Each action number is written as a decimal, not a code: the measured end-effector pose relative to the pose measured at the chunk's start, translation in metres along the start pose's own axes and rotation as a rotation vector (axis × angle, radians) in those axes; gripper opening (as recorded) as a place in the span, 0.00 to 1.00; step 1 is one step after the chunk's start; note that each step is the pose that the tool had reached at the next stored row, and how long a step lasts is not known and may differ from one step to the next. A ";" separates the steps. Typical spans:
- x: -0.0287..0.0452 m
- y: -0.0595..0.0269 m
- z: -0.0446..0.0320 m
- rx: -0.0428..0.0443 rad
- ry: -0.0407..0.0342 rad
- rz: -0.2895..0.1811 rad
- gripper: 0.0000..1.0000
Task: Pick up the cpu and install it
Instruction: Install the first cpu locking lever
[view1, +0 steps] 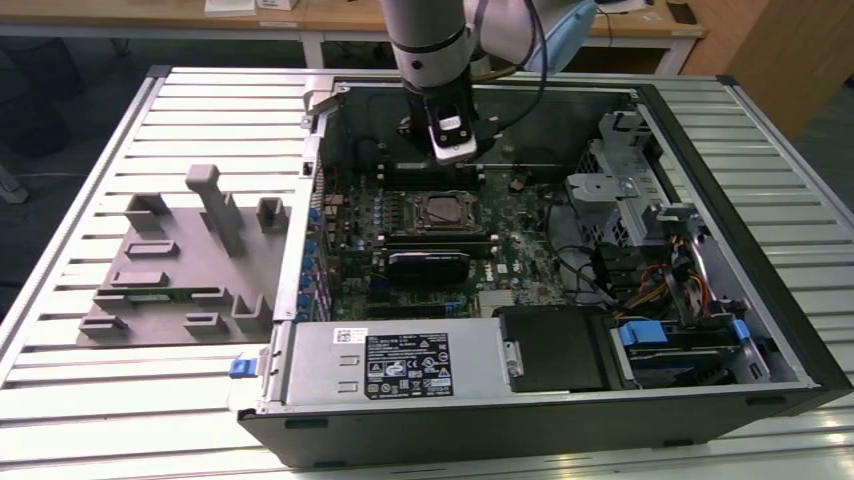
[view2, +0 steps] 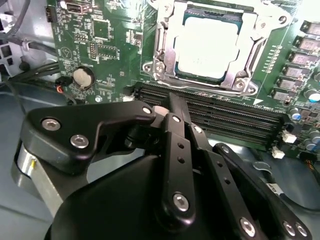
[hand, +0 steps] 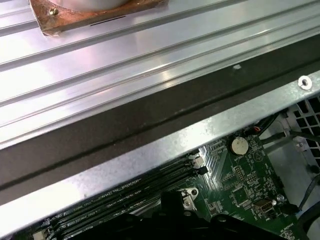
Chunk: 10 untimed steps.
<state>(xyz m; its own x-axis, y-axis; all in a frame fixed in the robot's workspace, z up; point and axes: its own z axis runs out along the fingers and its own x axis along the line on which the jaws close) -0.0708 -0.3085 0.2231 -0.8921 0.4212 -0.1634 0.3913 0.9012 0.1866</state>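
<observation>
The cpu (view1: 441, 211) lies flat in its socket in the middle of the motherboard (view1: 521, 250), its pale silver top up. In the second wrist view the cpu (view2: 207, 45) sits inside the metal socket frame (view2: 162, 60). My gripper (view1: 454, 153) hangs over the back part of the open computer case, just behind the socket. Its black fingers (view2: 174, 120) stand together, shut, with nothing between them, above the memory slots (view2: 220, 112) and apart from the cpu.
A grey fixture (view1: 187, 260) with upright blocks lies on the slatted table to the exterior view's left. A black finned block (view1: 427, 265) sits in front of the socket. The power supply (view1: 387, 365), drive cage (view1: 627, 190) and cables (view1: 654, 290) crowd the case.
</observation>
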 end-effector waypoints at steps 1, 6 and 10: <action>-0.0008 0.0002 0.0002 0.0048 0.0062 0.001 0.11; -0.0042 0.0000 0.0010 0.0301 0.0336 0.003 0.11; -0.0063 -0.0028 0.0009 0.0422 0.0423 0.004 0.11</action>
<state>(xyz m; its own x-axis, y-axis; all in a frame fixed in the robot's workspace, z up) -0.0660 -0.3135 0.2228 -0.8990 0.4209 -0.1215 0.4032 0.9034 0.1459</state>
